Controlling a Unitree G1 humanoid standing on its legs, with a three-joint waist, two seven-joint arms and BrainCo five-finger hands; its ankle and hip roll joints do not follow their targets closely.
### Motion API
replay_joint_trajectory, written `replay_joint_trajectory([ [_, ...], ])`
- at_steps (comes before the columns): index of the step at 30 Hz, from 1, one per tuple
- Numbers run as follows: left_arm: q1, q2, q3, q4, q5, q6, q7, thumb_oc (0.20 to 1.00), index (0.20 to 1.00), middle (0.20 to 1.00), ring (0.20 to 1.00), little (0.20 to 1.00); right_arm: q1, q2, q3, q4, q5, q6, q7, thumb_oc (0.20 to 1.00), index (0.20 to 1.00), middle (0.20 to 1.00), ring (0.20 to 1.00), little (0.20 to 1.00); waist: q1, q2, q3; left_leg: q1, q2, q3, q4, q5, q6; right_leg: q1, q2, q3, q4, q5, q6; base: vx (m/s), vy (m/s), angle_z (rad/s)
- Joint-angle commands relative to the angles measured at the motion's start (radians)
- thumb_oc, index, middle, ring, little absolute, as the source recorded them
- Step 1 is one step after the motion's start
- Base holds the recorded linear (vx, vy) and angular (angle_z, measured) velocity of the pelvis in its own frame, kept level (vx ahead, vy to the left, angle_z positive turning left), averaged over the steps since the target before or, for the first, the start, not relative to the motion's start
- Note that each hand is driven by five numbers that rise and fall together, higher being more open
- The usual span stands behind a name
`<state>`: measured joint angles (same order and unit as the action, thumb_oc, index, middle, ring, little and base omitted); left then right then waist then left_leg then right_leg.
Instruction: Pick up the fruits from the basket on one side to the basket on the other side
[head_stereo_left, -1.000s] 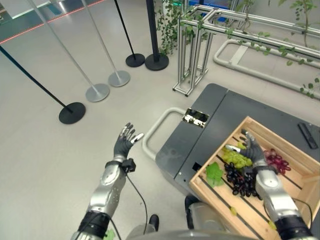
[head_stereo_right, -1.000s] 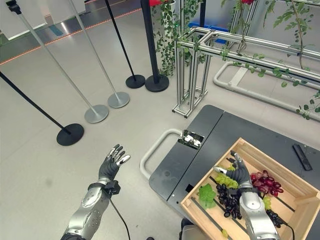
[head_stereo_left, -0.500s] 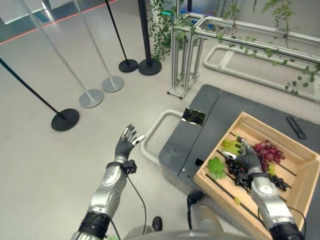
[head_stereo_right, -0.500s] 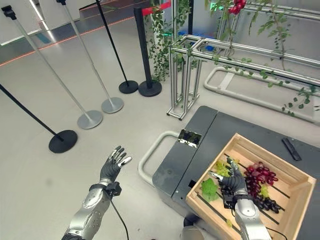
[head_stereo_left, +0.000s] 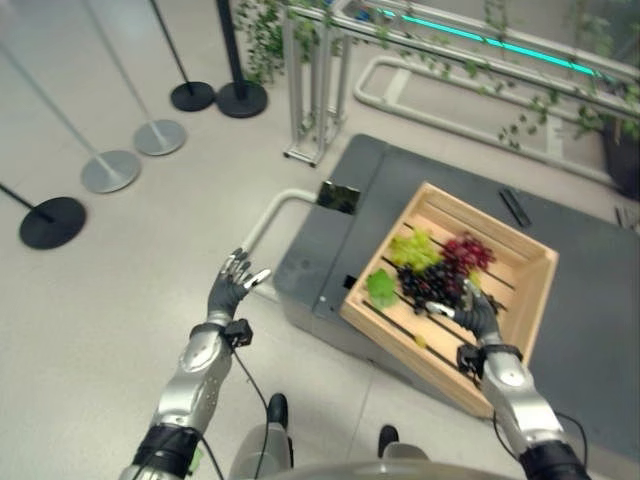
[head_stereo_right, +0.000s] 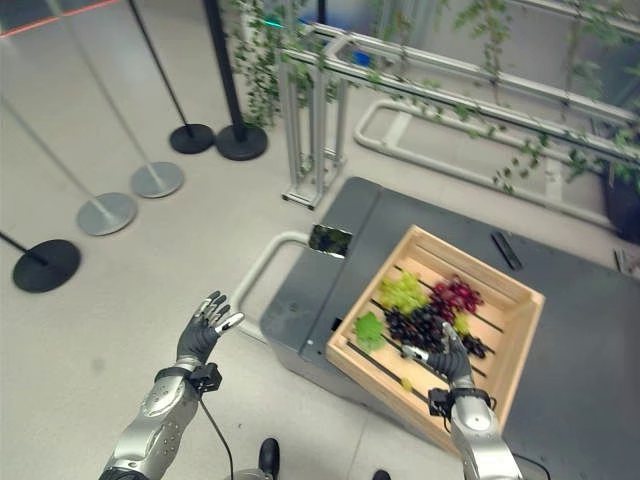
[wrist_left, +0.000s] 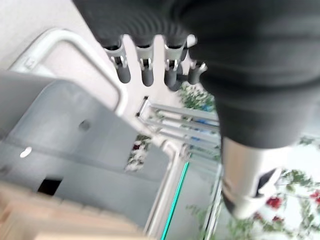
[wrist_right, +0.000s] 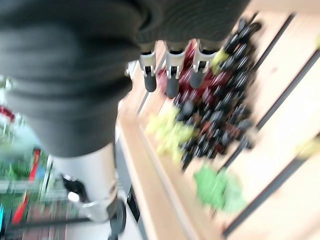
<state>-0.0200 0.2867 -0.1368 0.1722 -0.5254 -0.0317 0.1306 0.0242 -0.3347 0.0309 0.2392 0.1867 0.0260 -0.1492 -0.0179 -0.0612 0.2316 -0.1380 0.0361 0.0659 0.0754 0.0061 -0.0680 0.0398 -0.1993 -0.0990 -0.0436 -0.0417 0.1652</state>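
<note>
A wooden crate (head_stereo_left: 527, 262) stands on a grey cart and holds a green grape bunch (head_stereo_left: 415, 248), a red bunch (head_stereo_left: 468, 250), a black bunch (head_stereo_left: 428, 284) and a green leaf (head_stereo_left: 380, 288). My right hand (head_stereo_left: 479, 316) hovers open over the near side of the crate, its fingers (wrist_right: 170, 75) straight above the black grapes (wrist_right: 215, 120) and holding nothing. Off the cart's left side, my left hand (head_stereo_left: 233, 288) is raised over the floor, open and empty, its fingers (wrist_left: 145, 70) spread.
The grey cart (head_stereo_left: 340, 225) has a white looped handle (head_stereo_left: 262, 215) on its left end. A thin black item (head_stereo_left: 515, 208) lies on the cart beyond the crate. Stanchion bases (head_stereo_left: 52, 222) and an aluminium frame (head_stereo_left: 310, 90) with vines stand farther off.
The camera has swung, shifting the whole scene. My right hand has drawn back from the green bunch to the near side of the black grapes. The left hand keeps its pose.
</note>
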Motion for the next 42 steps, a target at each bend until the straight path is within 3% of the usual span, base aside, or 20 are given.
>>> replay_joint_trajectory([
  [1,-0.017,0.009,0.021,-0.082,-0.006,-0.049,0.006,1.0,1.0,1.0,1.0,1.0,0.025,-0.022,-0.045,-0.079,-0.016,-0.034,-0.014,1.0,1.0,1.0,1.0,1.0,-0.006,-0.011,-0.012,-0.028,0.015,-0.032,0.006,-0.057,-0.02,-0.043,-0.026,0.009,0.047,-0.053,0.027,-0.09,-0.144,-0.07],
  [11,-0.019,0.0,0.013,-0.088,-0.014,-0.058,0.043,1.0,1.0,1.0,1.0,1.0,-0.023,-0.079,-0.041,-0.049,-0.066,-0.018,-0.061,1.0,1.0,1.0,1.0,1.0,-0.004,0.017,0.061,-0.072,0.064,-0.075,-0.029,0.001,-0.068,-0.063,0.015,-0.02,0.007,-0.065,0.002,-0.07,-0.102,0.04],
  [16,-0.016,0.008,-0.022,-0.088,-0.024,-0.052,0.015,1.0,1.0,1.0,1.0,1.0,-0.131,-0.176,-0.02,0.039,-0.097,0.007,-0.064,1.0,1.0,1.0,1.0,1.0,0.014,0.025,0.108,-0.103,0.07,-0.087,-0.035,0.025,-0.082,-0.092,0.021,-0.033,0.01,-0.059,-0.002,-0.07,-0.042,0.07],
  [20,-0.024,0.038,-0.07,-0.104,-0.04,-0.047,-0.005,1.0,1.0,1.0,1.0,1.0,-0.322,-0.314,0.067,0.191,-0.134,0.033,-0.064,1.0,1.0,1.0,1.0,1.0,0.038,0.036,0.15,-0.131,0.071,-0.098,-0.041,0.041,-0.085,-0.129,0.027,-0.041,0.022,-0.05,-0.003,-0.06,-0.012,0.11],
  [25,-0.054,0.059,-0.11,-0.106,-0.03,-0.053,-0.001,1.0,1.0,1.0,1.0,1.0,-0.497,-0.38,0.174,0.341,-0.156,0.044,-0.065,1.0,1.0,1.0,1.0,1.0,0.059,0.049,0.193,-0.156,0.07,-0.102,-0.039,0.051,-0.089,-0.165,0.027,-0.046,0.04,-0.044,-0.005,-0.02,0.016,0.05],
  [35,-0.095,0.07,-0.149,-0.109,-0.04,-0.072,0.016,1.0,1.0,1.0,1.0,1.0,-0.754,-0.479,0.317,0.674,-0.175,0.066,-0.079,1.0,1.0,1.0,1.0,1.0,0.088,0.056,0.285,-0.212,0.064,-0.114,-0.024,0.066,-0.09,-0.229,0.03,-0.056,0.081,-0.044,-0.009,-0.02,0.005,0.07],
  [42,-0.121,0.064,-0.166,-0.099,-0.043,-0.081,0.024,1.0,1.0,1.0,1.0,1.0,-0.812,-0.505,0.354,0.831,-0.171,0.065,-0.069,1.0,1.0,1.0,1.0,1.0,0.094,0.063,0.288,-0.256,0.06,-0.123,-0.017,0.072,-0.091,-0.273,0.03,-0.065,0.095,-0.047,-0.013,0.0,-0.005,0.04],
])
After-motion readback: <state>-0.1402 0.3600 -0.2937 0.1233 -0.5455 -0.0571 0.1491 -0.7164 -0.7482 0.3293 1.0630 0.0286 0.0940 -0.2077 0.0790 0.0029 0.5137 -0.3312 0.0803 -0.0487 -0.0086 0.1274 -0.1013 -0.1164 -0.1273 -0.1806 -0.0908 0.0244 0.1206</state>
